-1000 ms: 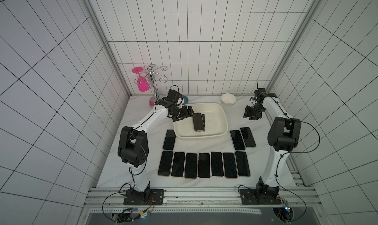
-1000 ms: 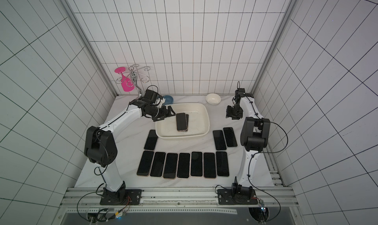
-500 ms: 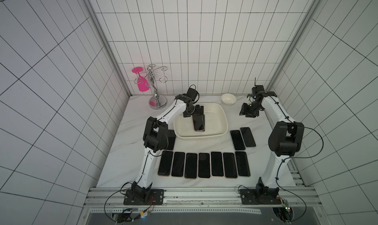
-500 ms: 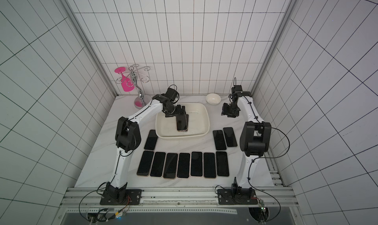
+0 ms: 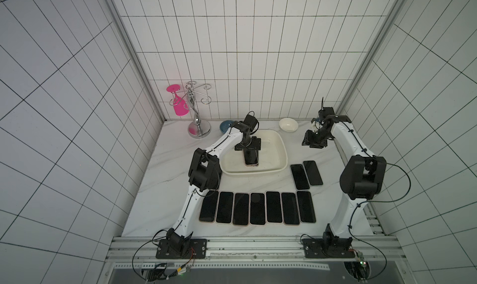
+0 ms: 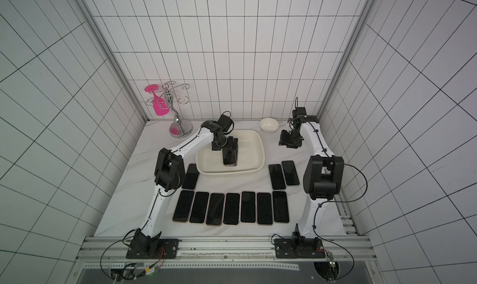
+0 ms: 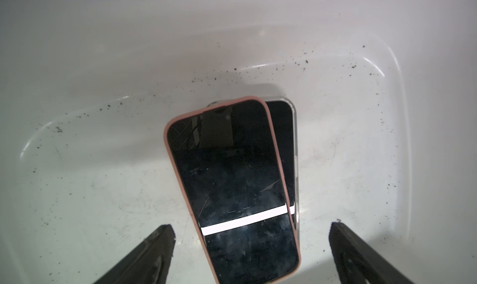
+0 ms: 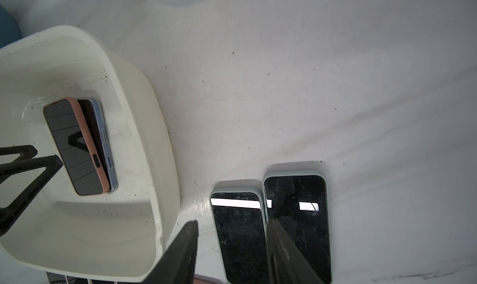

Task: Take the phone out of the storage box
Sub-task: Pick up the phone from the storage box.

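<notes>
Hovering over pink-cased phone [image 7: 232,171] in storage box [image 7: 103,71], left claw [image 7: 251,226] released; right claw [image 8: 232,222] parted.

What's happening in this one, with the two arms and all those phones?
The left hand is down inside the storage box, open, its fingers spread over one end of a pink-cased phone that lies on top of a clear-cased phone. It has not closed on it yet. The right hand hangs open and empty beside the box. Other phones lie on the table, including a row of seven phones at the front.
</notes>
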You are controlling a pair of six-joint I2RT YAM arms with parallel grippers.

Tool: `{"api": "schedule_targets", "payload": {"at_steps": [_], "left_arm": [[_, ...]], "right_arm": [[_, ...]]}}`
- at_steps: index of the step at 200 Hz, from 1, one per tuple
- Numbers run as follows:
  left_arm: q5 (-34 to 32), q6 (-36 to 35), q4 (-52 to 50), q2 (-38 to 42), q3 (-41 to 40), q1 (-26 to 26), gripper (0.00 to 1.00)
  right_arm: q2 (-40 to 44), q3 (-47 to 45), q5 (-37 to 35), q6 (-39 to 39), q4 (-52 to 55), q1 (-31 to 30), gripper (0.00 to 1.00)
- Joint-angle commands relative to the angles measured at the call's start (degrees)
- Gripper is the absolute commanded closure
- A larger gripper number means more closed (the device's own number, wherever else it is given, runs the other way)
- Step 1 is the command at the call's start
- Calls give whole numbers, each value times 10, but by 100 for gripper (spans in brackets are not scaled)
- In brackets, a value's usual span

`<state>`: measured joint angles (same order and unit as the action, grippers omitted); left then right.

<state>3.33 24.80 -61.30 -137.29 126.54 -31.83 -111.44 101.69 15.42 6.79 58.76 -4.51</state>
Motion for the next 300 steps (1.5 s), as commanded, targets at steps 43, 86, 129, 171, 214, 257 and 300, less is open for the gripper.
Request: {"api": "schedule_targets", "payload": {"at_steps": [43, 86, 129, 171, 214, 257, 300], "left_arm": [[-31, 5, -13, -47, 36, -14, 3], [-30, 8, -10, -61, 39, -17, 3], [-42, 7, -19, -74, 39, -17, 3], [-34, 3, -19, -75, 39, -17, 16], [-9, -1, -14, -47, 39, -8, 43], [20, -16, -12, 20, 30, 7, 51], [57, -28, -18, 89, 19, 23, 51]], "right_arm": [[11, -23, 10, -15, 1, -1, 53], [8, -25, 16, -21, 0, -1, 53], [3, -32, 16, -27, -3, -1, 53], [-1, -31, 21, -27, -3, -1, 55], [-1, -29, 61, -18, -6, -1, 54], [-2, -30, 257, 15, -49, -3, 51], [28, -136, 425, 133, -251, -49, 47]]}}
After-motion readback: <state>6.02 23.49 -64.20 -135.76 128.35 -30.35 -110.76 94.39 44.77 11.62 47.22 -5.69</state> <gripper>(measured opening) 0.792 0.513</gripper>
